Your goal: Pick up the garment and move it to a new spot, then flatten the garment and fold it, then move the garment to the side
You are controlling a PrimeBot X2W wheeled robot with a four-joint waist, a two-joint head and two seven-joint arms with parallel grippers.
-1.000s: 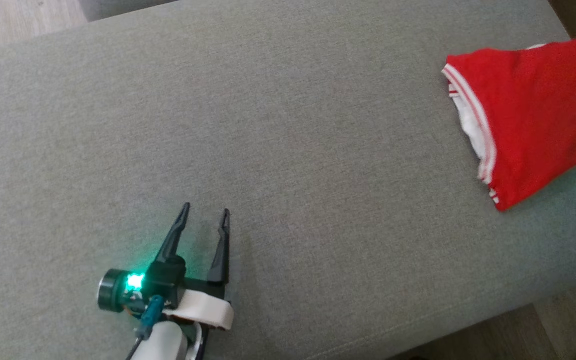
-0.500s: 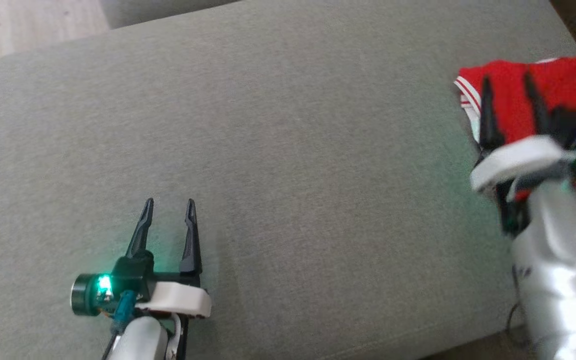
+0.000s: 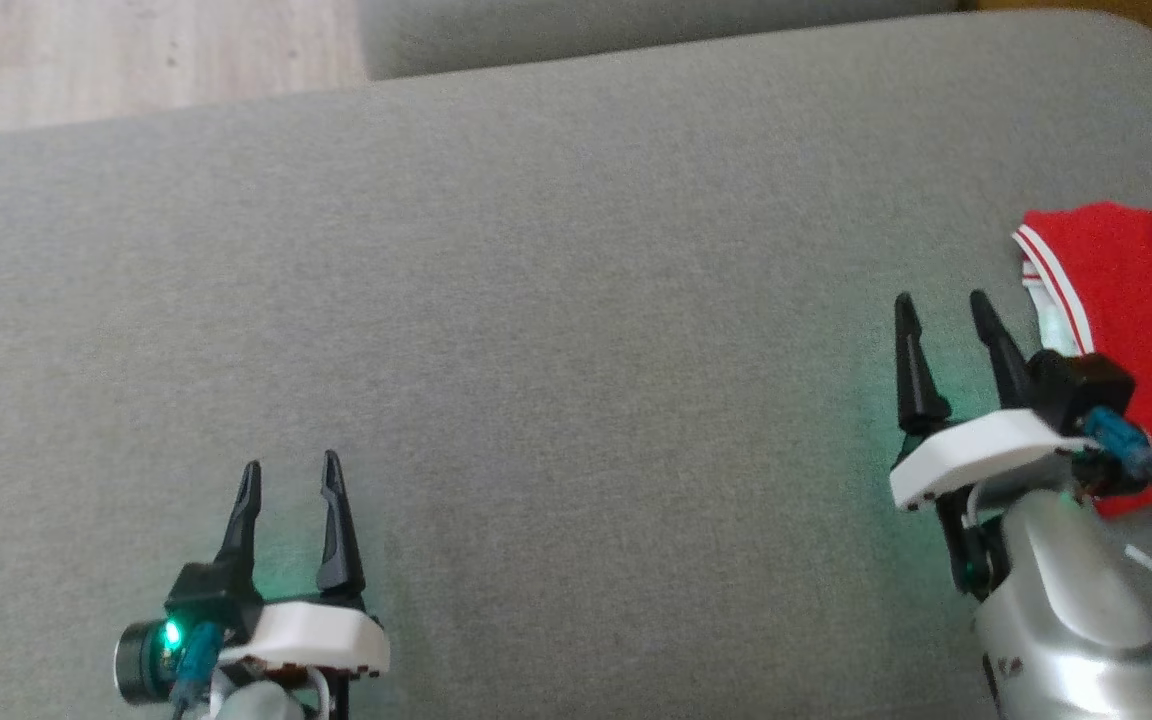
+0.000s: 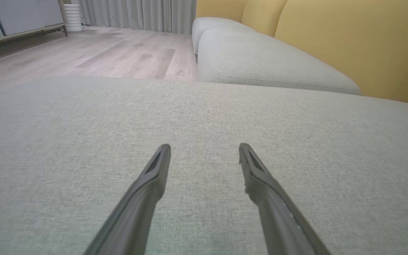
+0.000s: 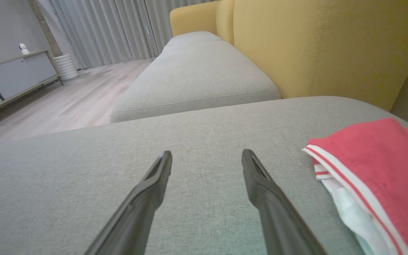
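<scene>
The broad grey sofa cushion (image 3: 576, 300) is matt, coarse-woven cloth; the bright red garment with white striped trim (image 3: 1136, 290) is finer, smoother cloth. The left gripper (image 3: 291, 462) and right gripper (image 3: 941, 300) have matt dark plastic jaws. The pale plank floor (image 3: 136, 50) at the far left looks like wood.

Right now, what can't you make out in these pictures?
- Garment: in the head view its right part is cut off by the edge, and the wrist of the right gripper hides its near corner.
- In the right wrist view the right and bottom edges cut it off.
- How it is folded: cannot tell.
</scene>
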